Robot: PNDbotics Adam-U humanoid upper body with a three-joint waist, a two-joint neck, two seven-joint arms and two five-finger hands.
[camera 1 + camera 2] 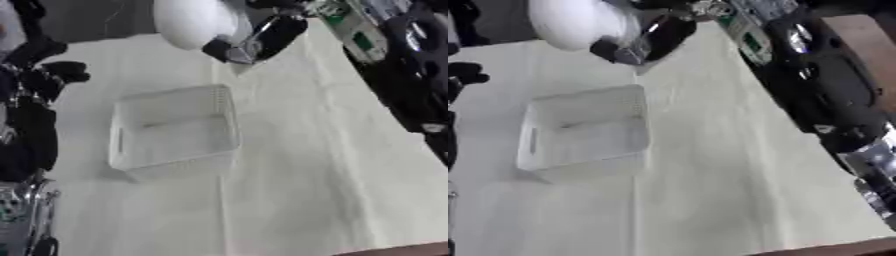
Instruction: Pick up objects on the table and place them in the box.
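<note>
At the left edge the left hand [39,75] hangs beside the box [175,131], fingers mostly open, holding nothing that shows. The box, a white plastic basket on the cloth-covered table [332,165], looks empty, so by my reading nothing has been dropped in yet. Above and just beyond its far rim the right hand [262,40] has its fingers wrapped around a large white rounded object [188,22], held off the table; lowering and releasing it into the box remains, and no other loose items show on the cloth.
</note>
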